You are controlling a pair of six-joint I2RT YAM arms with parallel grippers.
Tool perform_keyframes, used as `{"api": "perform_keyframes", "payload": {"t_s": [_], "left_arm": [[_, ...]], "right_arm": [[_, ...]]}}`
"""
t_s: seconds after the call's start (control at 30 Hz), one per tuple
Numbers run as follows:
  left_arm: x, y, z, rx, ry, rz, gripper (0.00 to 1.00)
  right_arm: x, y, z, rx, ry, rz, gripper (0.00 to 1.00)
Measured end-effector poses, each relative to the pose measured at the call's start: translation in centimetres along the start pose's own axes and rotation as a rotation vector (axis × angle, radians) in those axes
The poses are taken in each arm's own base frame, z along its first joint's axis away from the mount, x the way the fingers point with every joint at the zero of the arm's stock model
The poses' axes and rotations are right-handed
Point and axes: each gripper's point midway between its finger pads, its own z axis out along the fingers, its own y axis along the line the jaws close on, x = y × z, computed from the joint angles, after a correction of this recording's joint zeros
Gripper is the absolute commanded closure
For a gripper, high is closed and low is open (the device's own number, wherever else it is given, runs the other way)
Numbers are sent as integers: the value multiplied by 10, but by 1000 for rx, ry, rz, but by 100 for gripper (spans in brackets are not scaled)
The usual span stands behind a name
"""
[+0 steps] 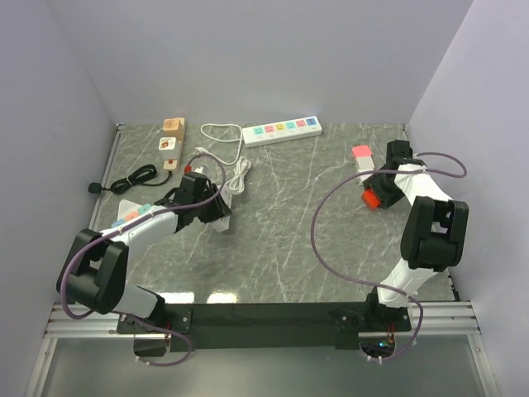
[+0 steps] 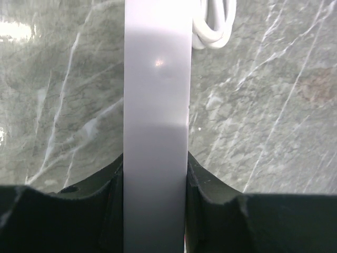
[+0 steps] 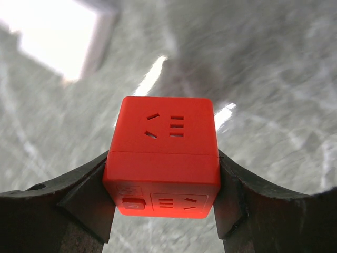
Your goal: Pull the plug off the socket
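Grey, marble-veined tabletop (image 1: 289, 248) seen from above, with two robot arms mounted at its near edge.

The left gripper (image 2: 156, 176) sits towards the left edge. Its jaws are clamped narrowly on a flat white bar (image 2: 157, 95), which runs straight out between the two black fingers (image 2: 208, 205). In the overhead view, pastel patches show along a separate strip under the left arm. A coiled white cord (image 2: 213, 26) lies just beyond the gripper.

The right gripper (image 3: 163, 176) is near the right edge. Its jaws are spread wide and pressed against both sides of an orange-red socket cube (image 3: 166, 132), with slot openings on the cube's faces.

The plug (image 1: 95, 188) is the orange-red cube in the right gripper. Another plug, small and black, lies right at the left edge, well apart from both grippers. Its thin black cord (image 1: 136, 176) loops towards a row of wooden socket blocks (image 1: 171, 141) near the far left corner; how that end connects is too small to tell.

A long white power strip (image 1: 281, 131) with coloured sockets lies along the far edge. A white block with a pink top (image 1: 361, 155) sits just beyond the right gripper.
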Motion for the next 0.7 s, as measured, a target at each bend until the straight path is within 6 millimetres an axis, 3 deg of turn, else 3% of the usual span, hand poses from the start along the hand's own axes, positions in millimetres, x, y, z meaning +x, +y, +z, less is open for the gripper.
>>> {"api": "perform_keyframes", "payload": {"t_s": [0.13,0.23,0.37,0.4,0.47,0.53,0.7], "left_arm": [[-12,-8,-4,7,-15,-4,100],[-25,-13,-8,9,-41,-17,100],[-48,-19,-13,-6,-95,-62,100],[-54,-21,-14,-6,-113,-75,99],[-66,-26,-17,-8,-149,-101,100],[-81,-33,-22,-8,-190,-123,100],[-134,-57,-36,-20,-314,-174,99]], "right_arm": [[-4,-12,13,47,16,23,98],[-6,-8,18,45,24,23,87],[-7,-2,20,25,30,26,63],[-7,0,20,20,34,26,49],[-5,2,22,9,50,26,38],[-5,4,24,5,63,27,21],[-7,10,23,-23,75,28,9]]}}
